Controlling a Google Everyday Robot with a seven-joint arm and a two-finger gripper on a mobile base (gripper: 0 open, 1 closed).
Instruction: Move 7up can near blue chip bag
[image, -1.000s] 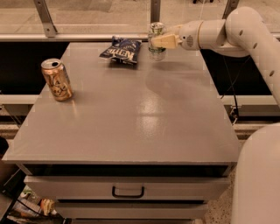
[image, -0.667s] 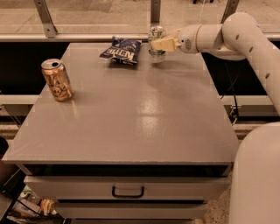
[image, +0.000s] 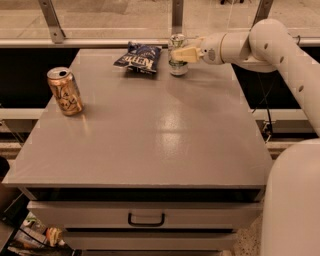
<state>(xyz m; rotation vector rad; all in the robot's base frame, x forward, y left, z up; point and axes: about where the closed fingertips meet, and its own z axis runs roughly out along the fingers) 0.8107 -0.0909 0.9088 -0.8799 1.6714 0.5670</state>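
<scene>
The 7up can (image: 177, 65) stands upright at the far edge of the grey table, just right of the blue chip bag (image: 139, 57), with a small gap between them. The bag lies flat with its white lettering up. My gripper (image: 180, 54) reaches in from the right and its cream fingers (image: 186, 54) are opening around the can's upper half. The can's base rests on or just above the tabletop; I cannot tell which. Part of the can's side is hidden by the fingers.
A gold-orange can (image: 65, 91) stands upright near the table's left edge. The grey table (image: 150, 130) has a drawer with a handle (image: 146, 220) below its front. A metal rail and glass (image: 100, 42) run behind the far edge. My arm (image: 280, 55) spans the right side.
My gripper has shifted the can slightly left, closer to the chip bag. The bag and the gold-orange can have not moved.
</scene>
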